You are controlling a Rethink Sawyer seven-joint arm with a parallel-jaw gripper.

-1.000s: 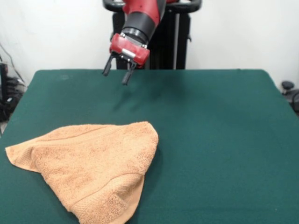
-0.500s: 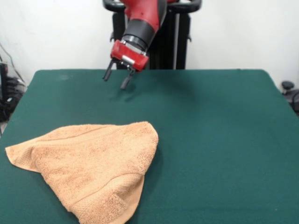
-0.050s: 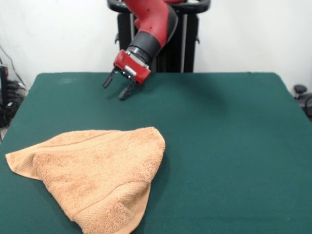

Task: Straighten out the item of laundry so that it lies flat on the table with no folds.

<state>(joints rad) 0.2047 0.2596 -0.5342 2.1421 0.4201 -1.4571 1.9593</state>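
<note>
The towel (image 3: 92,178) lies on the table (image 3: 224,146) in its near left part, with one corner reaching close to the left edge and its lowest part running down to the near edge. The gripper (image 3: 113,89) hangs over the far part of the table, left of the middle and close to the far edge, well apart from the towel and behind it.

one towel (image 3: 92,178) is counted, orange-tan terry cloth, with one ribbed band visible near its lower end. one worktop (image 3: 229,146) is counted, covered in dark green cloth. one red and black arm (image 3: 153,24) is seen, carrying one end effector (image 3: 115,86) with two dark fingers (image 3: 125,91) held apart. no second cloth item is counted on the worktop.
</note>
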